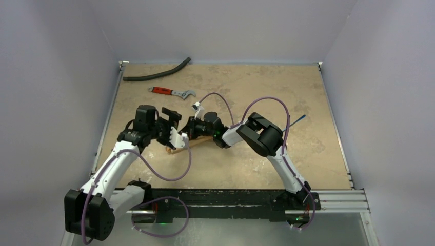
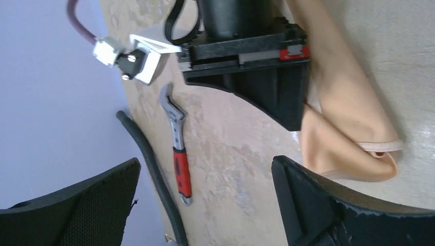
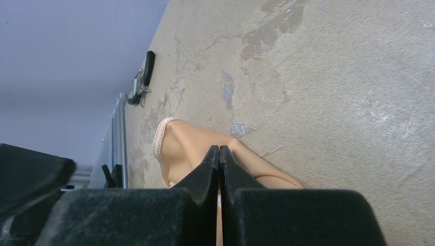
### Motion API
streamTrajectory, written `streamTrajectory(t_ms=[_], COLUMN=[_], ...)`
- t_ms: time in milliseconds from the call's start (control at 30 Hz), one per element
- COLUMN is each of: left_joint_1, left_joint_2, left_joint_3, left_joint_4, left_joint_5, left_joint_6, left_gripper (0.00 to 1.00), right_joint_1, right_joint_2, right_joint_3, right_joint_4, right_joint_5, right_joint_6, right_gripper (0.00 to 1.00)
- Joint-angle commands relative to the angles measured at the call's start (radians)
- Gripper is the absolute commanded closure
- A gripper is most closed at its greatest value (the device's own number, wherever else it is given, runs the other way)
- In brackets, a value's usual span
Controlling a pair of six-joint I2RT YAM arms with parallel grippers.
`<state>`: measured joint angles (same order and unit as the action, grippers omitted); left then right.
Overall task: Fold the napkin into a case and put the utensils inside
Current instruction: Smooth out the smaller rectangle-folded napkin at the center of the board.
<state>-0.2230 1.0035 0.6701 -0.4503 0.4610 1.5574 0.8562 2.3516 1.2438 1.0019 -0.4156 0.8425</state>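
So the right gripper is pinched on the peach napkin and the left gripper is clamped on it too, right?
Not quite: the left gripper is open and holds nothing, as the left wrist view shows. The right gripper is pinched on the peach napkin.

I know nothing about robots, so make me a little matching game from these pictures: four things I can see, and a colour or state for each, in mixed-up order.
Things:
1. napkin
2. wrench
3. hose
4. left gripper

Colour or state:
a. black and curved
b. peach-orange
c. wide open, holding nothing
d. red handle

Pairs: 1-b, 2-d, 3-a, 4-c
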Motion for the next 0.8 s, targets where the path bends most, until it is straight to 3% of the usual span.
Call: streamTrajectory(t_ms=[0,100,333,567,767], left_joint_1=[0.005,0.012,0.086,0.103,0.103], left_joint_2=[0.094,0.128,0.131,0.138,0.162], left_joint_3=[0.124,0.106,0.014,-0.104,-0.184], left_joint_4=[-0.224,-0.315,-0.431,-0.325,-0.155], left_joint_5=[0.077,0.047,0.032,0.033,0.068], left_joint_6=[0.149,0.212,0.524,0.663,0.638], left_gripper=[0.01,0.01,0.01,0.02,0.01], right_joint_1=[-0.003,-0.003,-0.004,-0.006,-0.008], right_joint_2=[0.084,0.070,0.078,0.097,0.104], right_joint_3=[-0.050,-0.055,-0.057,-0.038,-0.041], right_joint_4=[-0.115,-0.116,-0.122,-0.140,-0.138], right_joint_5=[-0.022,-0.028,-0.080,-0.095,-0.097], right_joint_6=[-0.024,-0.021,-0.006,-0.007,-0.001], right_gripper=[1.00,1.00,1.00,1.00,1.00])
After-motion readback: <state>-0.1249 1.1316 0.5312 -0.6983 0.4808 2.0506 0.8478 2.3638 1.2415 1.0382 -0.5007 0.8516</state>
